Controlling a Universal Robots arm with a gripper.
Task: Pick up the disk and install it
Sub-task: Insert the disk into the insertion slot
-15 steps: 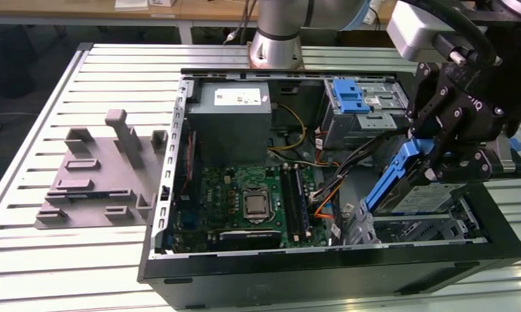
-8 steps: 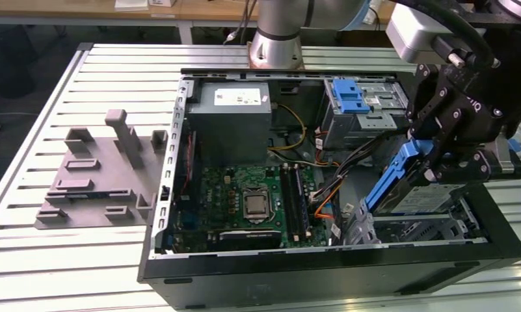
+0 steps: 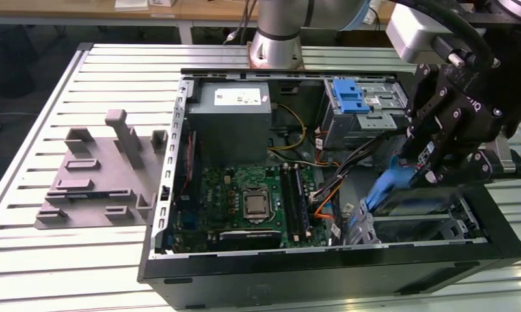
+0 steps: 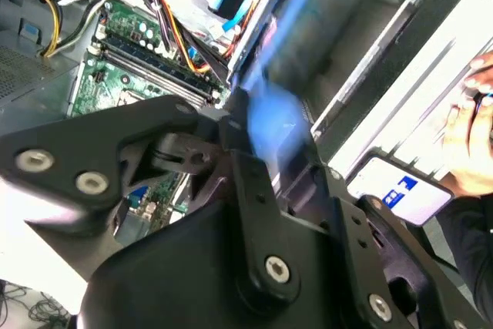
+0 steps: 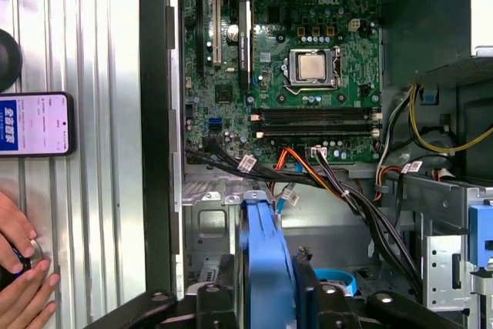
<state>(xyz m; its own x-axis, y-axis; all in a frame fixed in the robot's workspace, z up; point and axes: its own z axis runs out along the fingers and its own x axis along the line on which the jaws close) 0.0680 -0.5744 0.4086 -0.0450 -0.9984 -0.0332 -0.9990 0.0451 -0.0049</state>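
Disk (image 3: 382, 192), standing on edge with its blue bracket showing, is clamped between the claw's (image 3: 410, 170) fingers, tilted just above the drive bay (image 3: 416, 224) inside the open case (image 3: 330, 273).

legible text: 0 | sticker (image 3: 240, 97) on grey box (image 3: 234, 133): too small | phone screen (image 5: 35, 123) (blue-white banner): unreadable | motherboard lettering (image 5: 333, 1): too fine

We view the open computer case (image 3: 330, 273) from high above in the exterior view, both wrist views close behind the gripper (image 5: 269, 298), first wrist view facing straight down, second wrist view tilted, all sharing the motherboard (image 3: 252, 195).
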